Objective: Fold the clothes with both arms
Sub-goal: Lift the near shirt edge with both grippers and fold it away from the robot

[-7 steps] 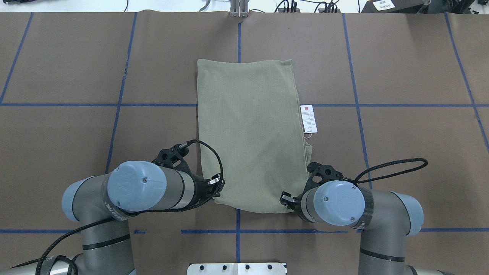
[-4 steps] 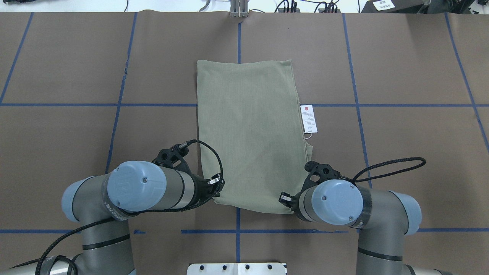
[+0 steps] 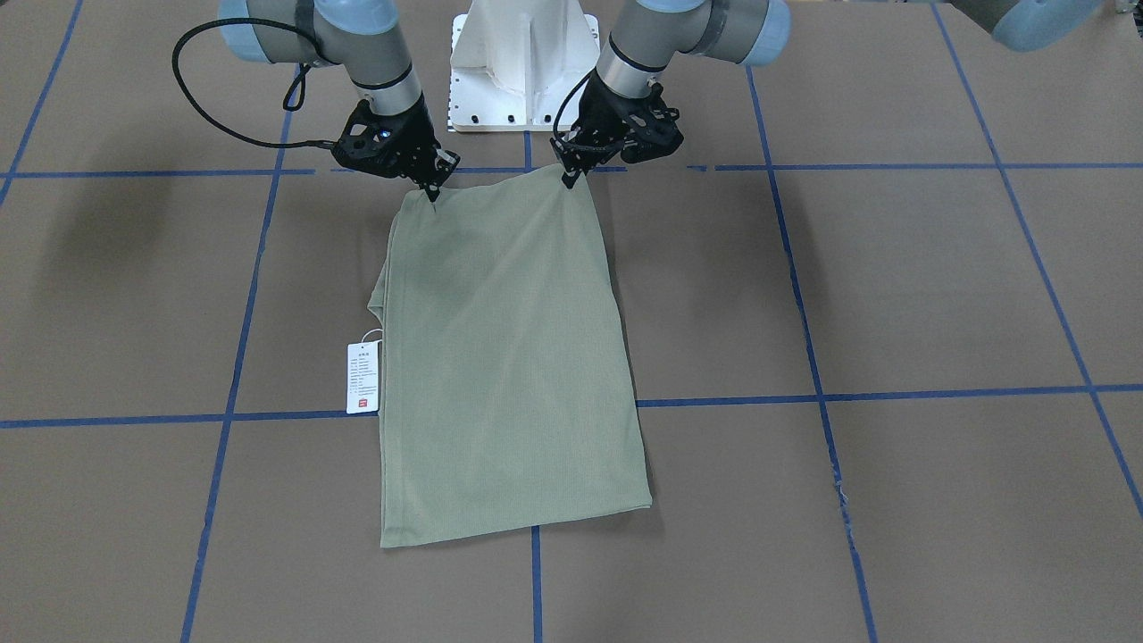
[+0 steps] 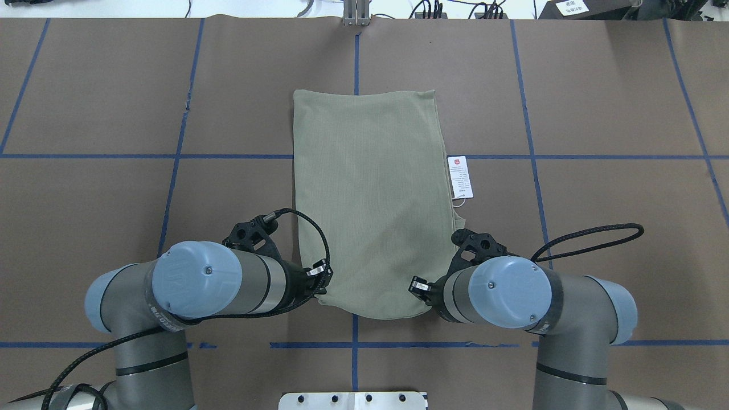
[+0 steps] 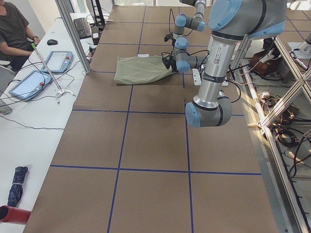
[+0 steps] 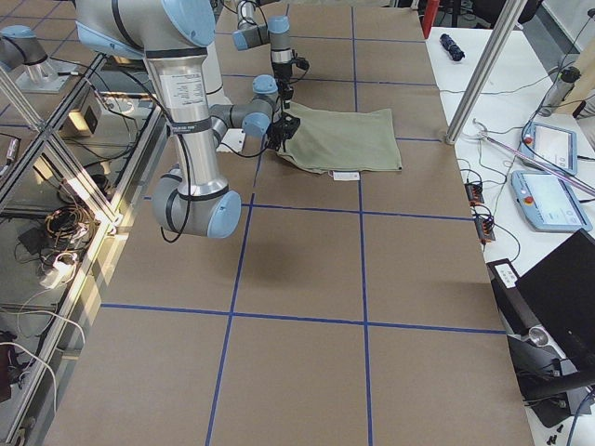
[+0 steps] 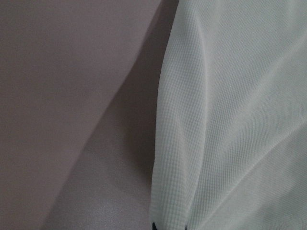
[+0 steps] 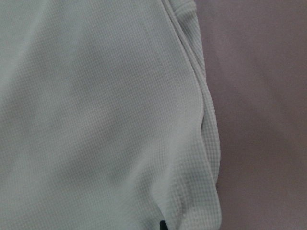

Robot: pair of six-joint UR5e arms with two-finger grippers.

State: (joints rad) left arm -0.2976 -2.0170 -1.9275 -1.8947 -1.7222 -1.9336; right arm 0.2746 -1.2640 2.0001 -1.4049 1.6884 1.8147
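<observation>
The table was covered in brown paper crossed by blue tape lines, with cables and equipment along its far edge. At its middle lay the shirt, folded into a long, narrow panel running away from the robot. Its far end was flat on the paper and its near end was raised a little off it. The hang tag stuck out from the edge on the robot's right side and rested on the paper.

The left gripper was clamped on the near left corner and the right gripper on the near right one. In each wrist view the fabric ran down into the closed fingertips.

The likely next step was to drag the shirt a little toward the robot, and several things could have spoiled it:
- **Slipping:** each hold took only a small bite at a corner, so a quick tug might have pulled the knit free.
- **Loose layers:** the right edge showed stacked layers, and if the pinch missed the lower ones, a tucked part could have dropped out.
- **Bunching:** the near hem sagged between the grippers, and slack there could have bunched into a crease.
- **Skewed panel:** uneven travel by the two arms would have skewed the panel.
- **Tag:** the tag could have been trapped underneath.
</observation>
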